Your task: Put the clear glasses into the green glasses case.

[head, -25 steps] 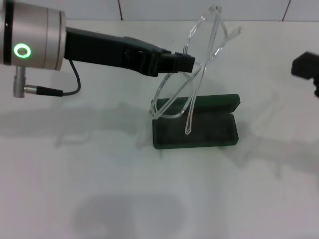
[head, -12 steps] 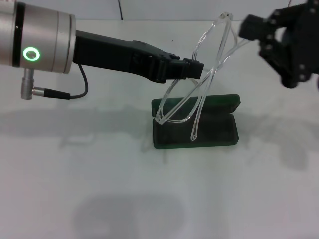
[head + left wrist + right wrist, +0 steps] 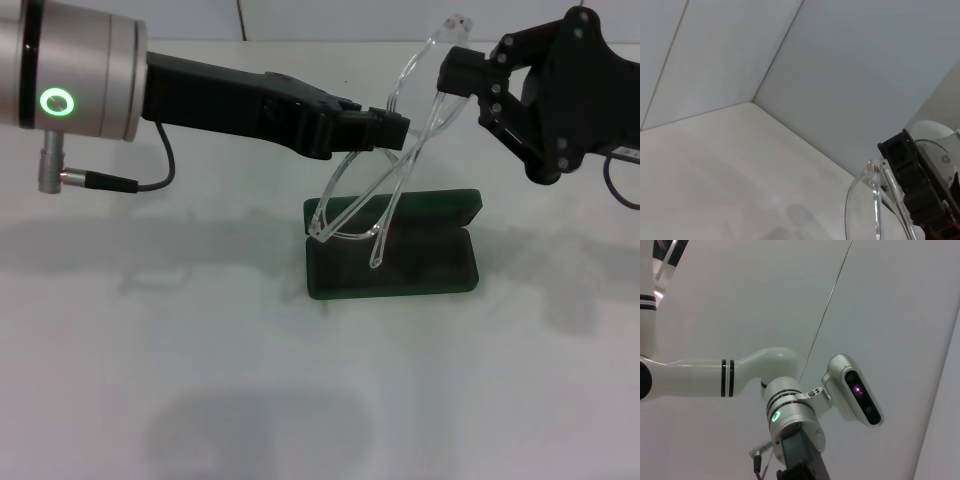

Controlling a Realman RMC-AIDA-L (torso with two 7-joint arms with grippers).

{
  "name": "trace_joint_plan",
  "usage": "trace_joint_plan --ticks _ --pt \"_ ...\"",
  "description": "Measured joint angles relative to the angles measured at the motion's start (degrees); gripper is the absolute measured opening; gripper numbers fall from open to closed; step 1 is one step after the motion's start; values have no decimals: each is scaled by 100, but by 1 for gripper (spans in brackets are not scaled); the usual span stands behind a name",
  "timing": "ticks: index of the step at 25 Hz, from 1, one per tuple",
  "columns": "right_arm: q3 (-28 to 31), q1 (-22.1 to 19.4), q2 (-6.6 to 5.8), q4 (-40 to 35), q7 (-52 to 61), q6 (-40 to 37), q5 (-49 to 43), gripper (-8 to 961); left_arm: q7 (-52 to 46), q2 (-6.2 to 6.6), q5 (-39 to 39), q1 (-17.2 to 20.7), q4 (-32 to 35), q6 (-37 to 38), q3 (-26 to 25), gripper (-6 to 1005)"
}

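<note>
The clear glasses (image 3: pixel 347 207) hang tilted in the air with their arms partly folded, and my left gripper (image 3: pixel 394 128) is shut on the frame at the nose bridge. Right under them the green glasses case (image 3: pixel 425 266) lies open on the white table, its lid (image 3: pixel 440 205) standing at the far side. One clear arm tip dangles just over the dark lining. My right gripper (image 3: pixel 448 74) has come in from the right and sits against the upper arm of the glasses. In the left wrist view that clear arm (image 3: pixel 875 200) shows beside the black right gripper (image 3: pixel 920 185).
The white table (image 3: pixel 200 350) stretches in front of and to the left of the case. A tiled wall (image 3: pixel 300 15) runs along the back edge. The right wrist view shows my left arm (image 3: pixel 790 417) and its wrist camera (image 3: pixel 855 390).
My right gripper came in from the far right, then moved down and left to the glasses' upper arm. The left gripper shifted slightly with the glasses above the case.
</note>
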Motion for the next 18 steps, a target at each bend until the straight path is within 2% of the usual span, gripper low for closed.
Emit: trace_joint_plan --ticks 12,18 --pt "30 -2 0 50 -149 69 30 6 24 4 -1 -153 -14 133 -8 75" --pt "37 -48 5 -2 -163 -59 145 6 74 22 77 -176 -175 137 -175 75"
